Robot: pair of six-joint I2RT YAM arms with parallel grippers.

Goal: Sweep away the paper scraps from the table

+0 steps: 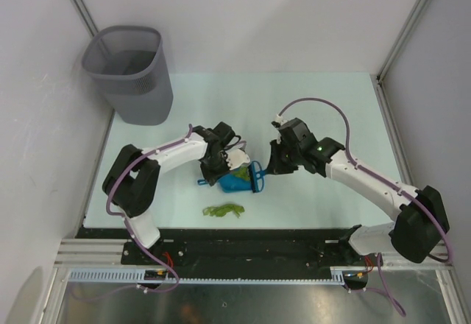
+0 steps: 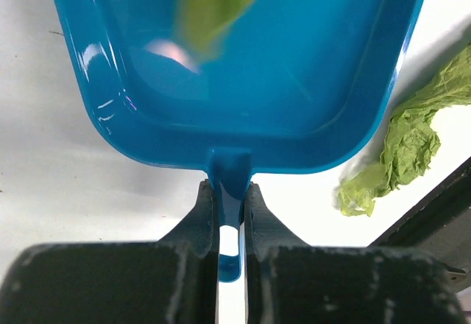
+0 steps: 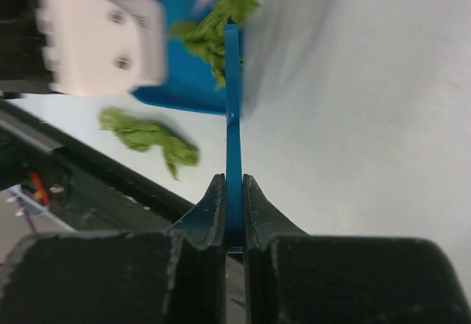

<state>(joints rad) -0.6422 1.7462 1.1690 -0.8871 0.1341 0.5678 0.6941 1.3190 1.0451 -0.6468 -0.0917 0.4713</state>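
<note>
My left gripper is shut on the handle of the blue dustpan, which sits on the table near its middle. Green paper scraps lie inside the pan, blurred. My right gripper is shut on the thin blue brush, whose far end is at the pan's mouth among scraps. A bigger clump of green scraps lies on the table near the front edge, also in the left wrist view and right wrist view.
A grey mesh wastebasket stands at the table's back left corner. The black front rail runs just below the loose scraps. White walls close in the back and sides.
</note>
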